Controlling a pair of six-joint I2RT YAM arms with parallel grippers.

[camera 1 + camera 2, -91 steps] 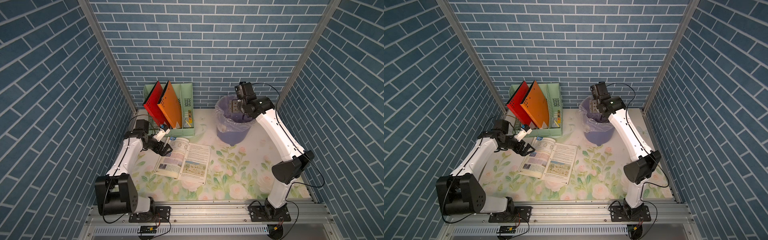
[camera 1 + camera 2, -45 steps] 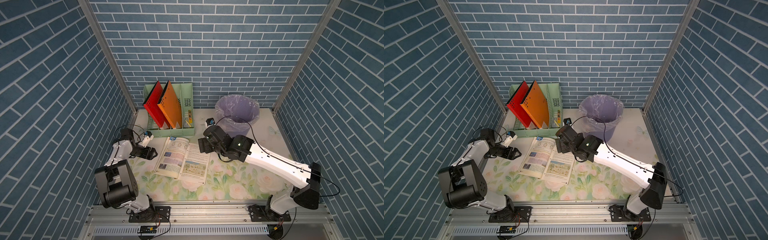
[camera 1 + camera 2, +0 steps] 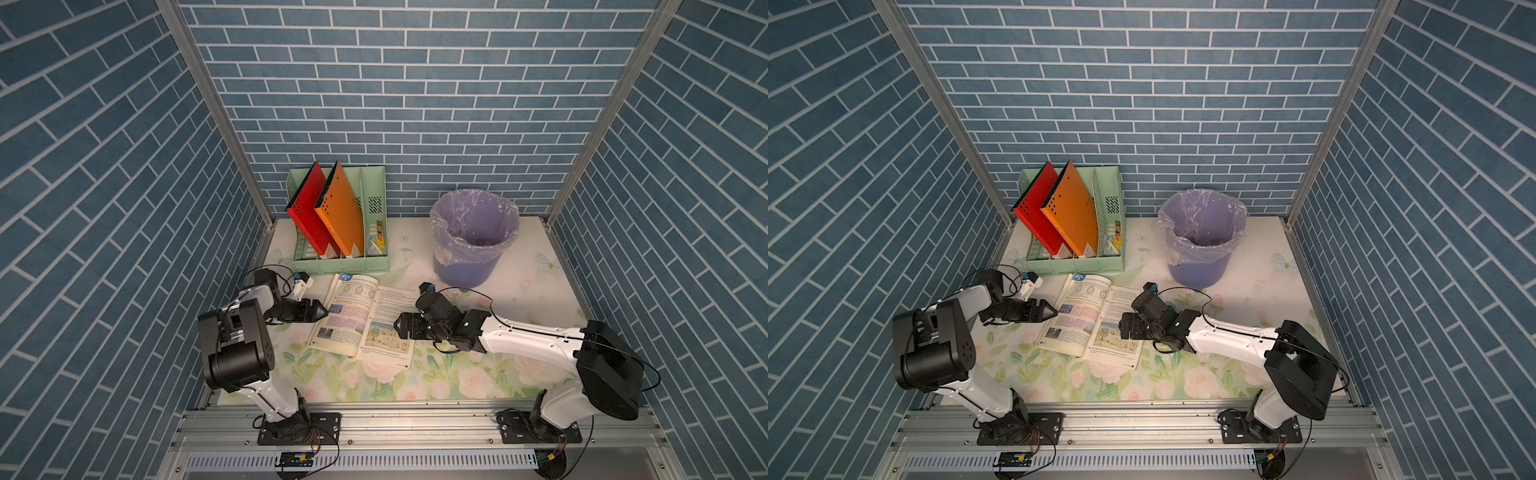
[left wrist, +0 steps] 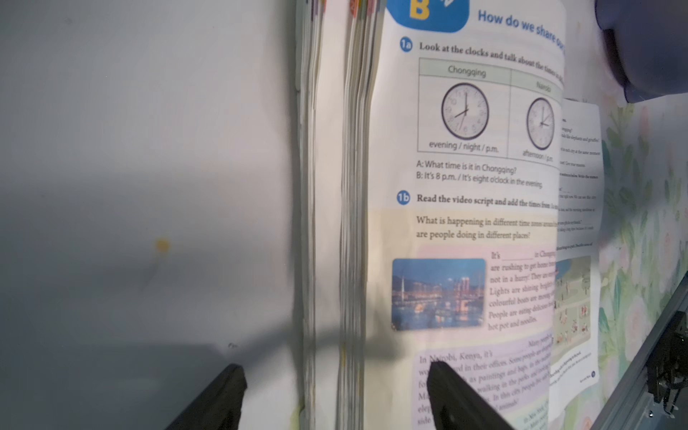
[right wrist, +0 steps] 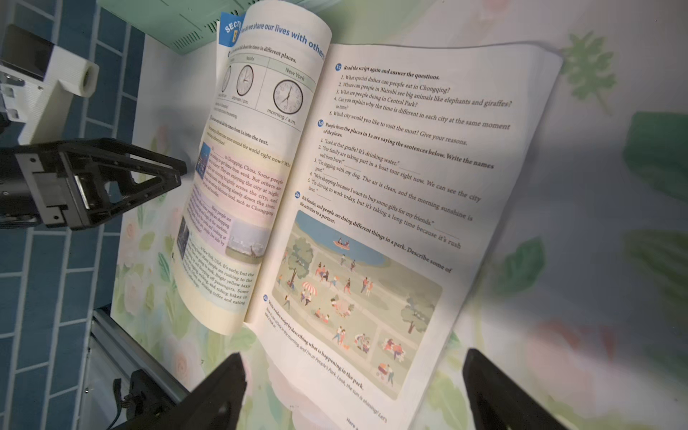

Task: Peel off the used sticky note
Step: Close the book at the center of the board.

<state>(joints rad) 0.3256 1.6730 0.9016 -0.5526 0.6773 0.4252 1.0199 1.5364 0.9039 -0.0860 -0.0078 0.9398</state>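
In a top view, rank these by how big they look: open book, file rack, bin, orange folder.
Largest: rack and book, too alike to rank.
Then: bin, slightly smaller.
Smallest: orange folder.

In the left wrist view the picture's edge is cutting off the fingers (image 4: 219, 394) of the left gripper (image 4: 335, 365), the heading end of the open book (image 4: 465, 208) and most of the purple bin (image 4: 651, 48). A small yellow spot (image 4: 162, 245) on the white surface (image 4: 111, 149) is showing too blurred to identify. In the right wrist view the edge is cropping the fingers (image 5: 223, 391) of the right gripper (image 5: 353, 352) and the book's near corner. In both top views the right gripper is covering a strip of the book's page edge. The small items (image 3: 378, 241) in the green organizer (image 3: 332, 266) at the surface's far edge are appearing too small to name.
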